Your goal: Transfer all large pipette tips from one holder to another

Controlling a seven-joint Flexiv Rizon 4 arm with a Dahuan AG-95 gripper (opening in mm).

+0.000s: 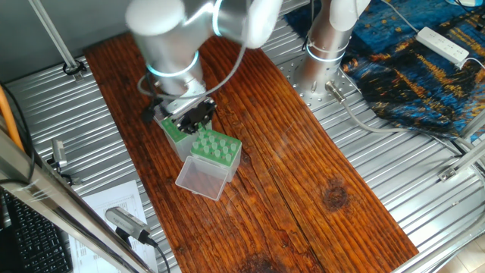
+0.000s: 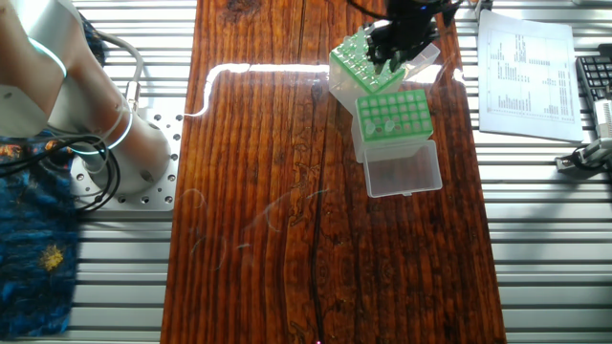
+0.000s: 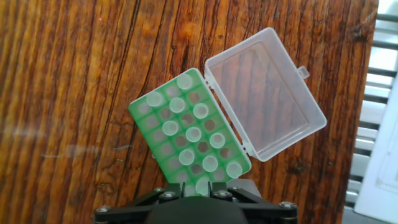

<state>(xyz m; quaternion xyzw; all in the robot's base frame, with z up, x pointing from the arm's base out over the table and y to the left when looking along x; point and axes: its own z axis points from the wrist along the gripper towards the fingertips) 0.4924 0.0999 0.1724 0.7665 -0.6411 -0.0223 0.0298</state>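
Note:
A green rack [image 3: 163, 144] with an open clear lid [image 3: 264, 93] holds several large pipette tips [image 3: 193, 134], pale round ends up, in a staggered grid. My gripper [image 3: 200, 186] stands over the rack's near end. One tip [image 3: 203, 185] of the grid shows in the gap between the finger bars, off-centre, with green rack beside it. The bars stand apart; the fingertips are hidden. In one fixed view the gripper [image 1: 189, 117] is low, between this rack [image 1: 214, 148] and a second green rack [image 1: 171, 129]. The other fixed view shows the gripper [image 2: 397, 48] above both racks [image 2: 394, 117].
The second green rack [image 2: 356, 62] sits close against the first, partly under the arm. The racks stand on a wooden board [image 1: 303, 174]. Paper sheets [image 2: 526, 72] and a keyboard [image 2: 595, 81] lie beside it. The arm's base [image 1: 322, 57] stands at the board's far edge.

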